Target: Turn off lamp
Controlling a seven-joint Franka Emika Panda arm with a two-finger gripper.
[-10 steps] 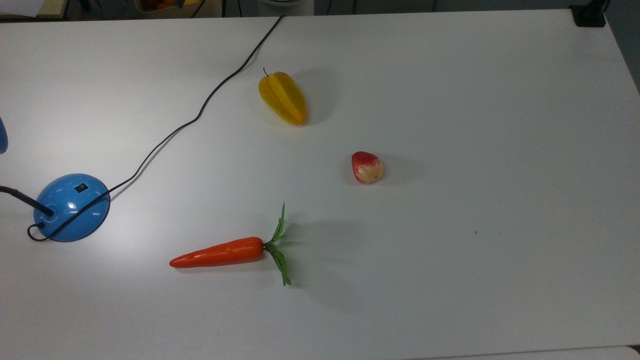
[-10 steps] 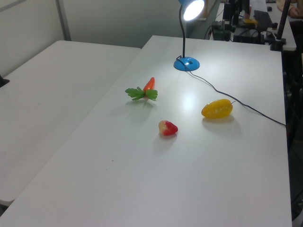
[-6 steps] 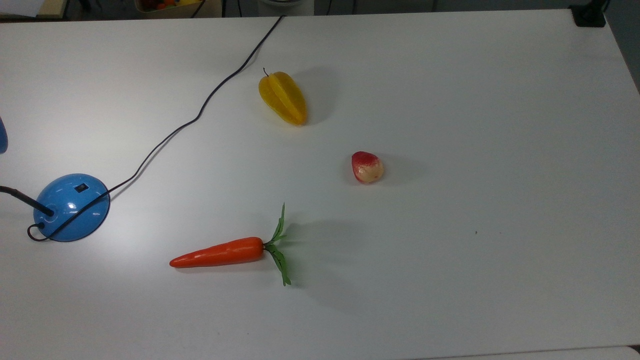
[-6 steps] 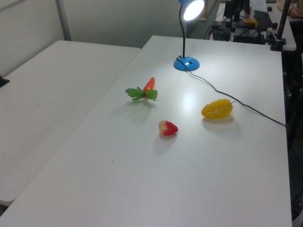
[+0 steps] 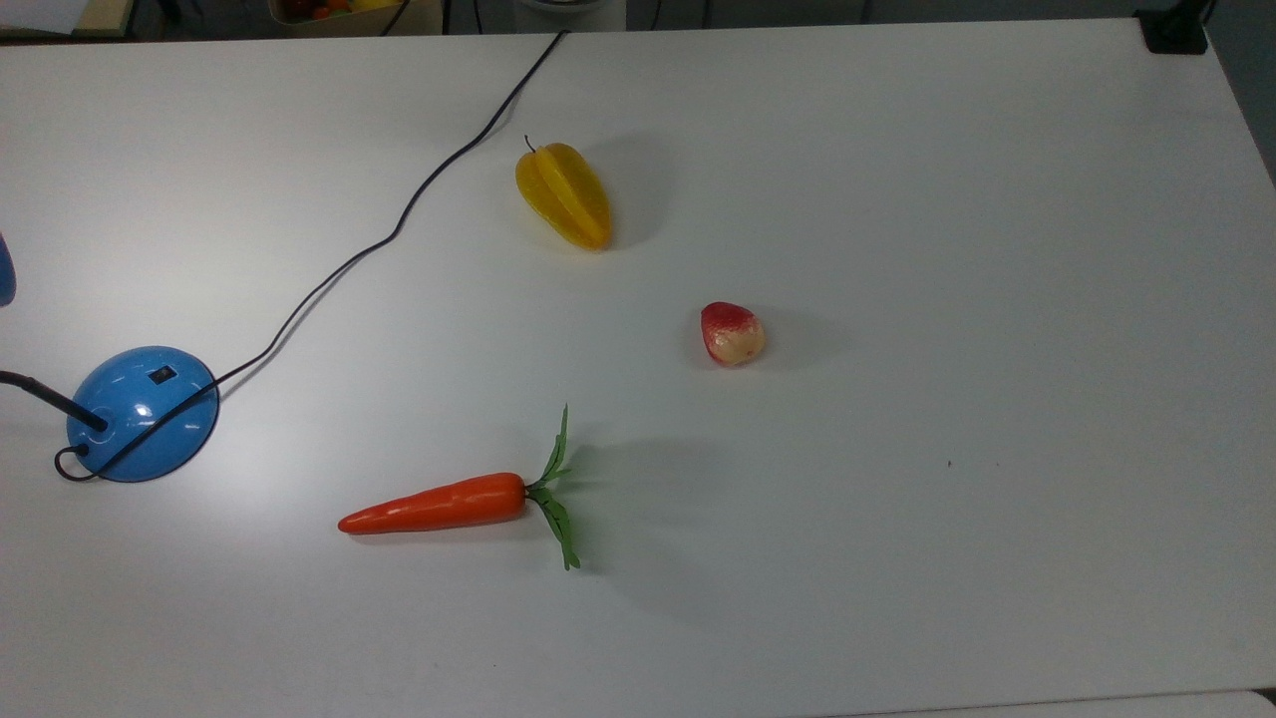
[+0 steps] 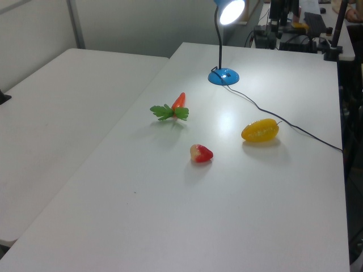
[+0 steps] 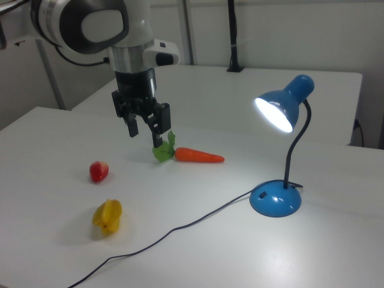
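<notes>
A glossy blue dome-based desk lamp (image 7: 281, 150) stands lit at the right view's right, its small black rocker switch (image 5: 162, 375) on the base facing the table's middle. The black two-finger gripper (image 7: 145, 132) hangs with fingers spread and empty, well apart from the lamp, high up and away from an orange plastic carrot (image 7: 198, 156); the switch lies to the right view's right and lower. A yellow toy starfruit (image 5: 564, 194), a red strawberry (image 5: 732, 333) and the black cord (image 5: 399, 219) share the white table (image 5: 997, 249) in an office.

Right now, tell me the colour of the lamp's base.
The lamp's base is glossy blue, clearest in the right view.
</notes>
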